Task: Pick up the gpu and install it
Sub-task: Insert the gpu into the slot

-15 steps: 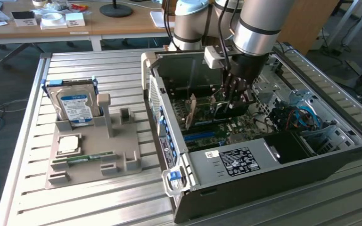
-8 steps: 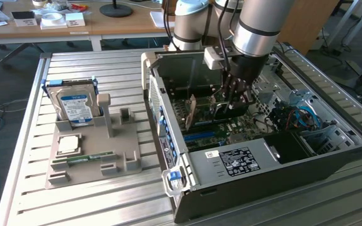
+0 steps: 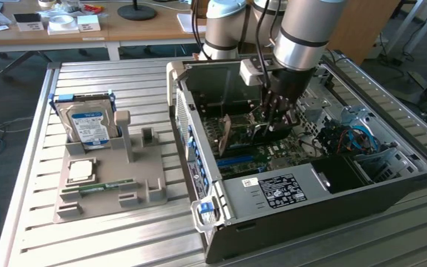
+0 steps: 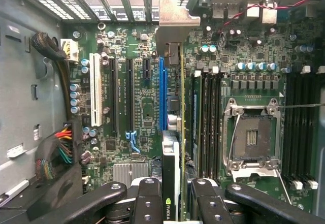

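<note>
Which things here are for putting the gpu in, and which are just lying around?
For the job:
gripper, shut on the gpu
open computer case
motherboard

Just lying about:
hard drive
memory stick
silver chip
grey holder under those three

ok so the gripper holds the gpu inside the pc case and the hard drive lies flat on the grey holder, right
Not quite. The exterior view shows the hard drive standing upright in the grey holder, not lying flat. The rest is right: the gripper holds the gpu inside the pc case.
</note>
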Controlling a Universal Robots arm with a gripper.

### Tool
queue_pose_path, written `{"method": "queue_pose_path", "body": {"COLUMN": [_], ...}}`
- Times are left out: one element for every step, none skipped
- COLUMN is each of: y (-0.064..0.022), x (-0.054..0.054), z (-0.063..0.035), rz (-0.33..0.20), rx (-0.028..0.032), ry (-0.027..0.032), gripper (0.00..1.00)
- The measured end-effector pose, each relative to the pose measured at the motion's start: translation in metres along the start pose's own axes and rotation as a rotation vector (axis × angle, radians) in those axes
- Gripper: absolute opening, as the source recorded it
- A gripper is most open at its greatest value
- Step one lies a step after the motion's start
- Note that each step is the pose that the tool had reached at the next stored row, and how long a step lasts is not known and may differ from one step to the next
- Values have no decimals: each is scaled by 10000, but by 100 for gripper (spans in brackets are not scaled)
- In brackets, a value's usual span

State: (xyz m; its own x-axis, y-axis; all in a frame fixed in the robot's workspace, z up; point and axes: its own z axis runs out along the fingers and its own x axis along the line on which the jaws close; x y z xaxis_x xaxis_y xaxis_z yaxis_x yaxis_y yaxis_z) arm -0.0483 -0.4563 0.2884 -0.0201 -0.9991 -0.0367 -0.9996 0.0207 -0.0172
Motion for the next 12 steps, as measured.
{"method": "queue_pose_path", "body": {"y": [0, 1, 1, 0, 0, 0, 3, 8, 13, 20, 26, 34], "x": [1, 8, 19, 28, 33, 35, 35, 36, 36, 37, 37, 37], "z": [1, 3, 2, 2, 2, 5, 7, 9, 11, 12, 14, 14], "rz": [-1, 1, 1, 1, 1, 1, 1, 0, 0, 0, 0, 0], "rx": [0, 1, 2, 2, 1, 1, 1, 1, 1, 1, 2, 2], "ry": [-1, -4, -3, -3, -3, -3, -2, -1, -1, -3, -4, -4], "gripper": [27, 27, 27, 27, 27, 27, 27, 27, 27, 27, 27, 27]}}
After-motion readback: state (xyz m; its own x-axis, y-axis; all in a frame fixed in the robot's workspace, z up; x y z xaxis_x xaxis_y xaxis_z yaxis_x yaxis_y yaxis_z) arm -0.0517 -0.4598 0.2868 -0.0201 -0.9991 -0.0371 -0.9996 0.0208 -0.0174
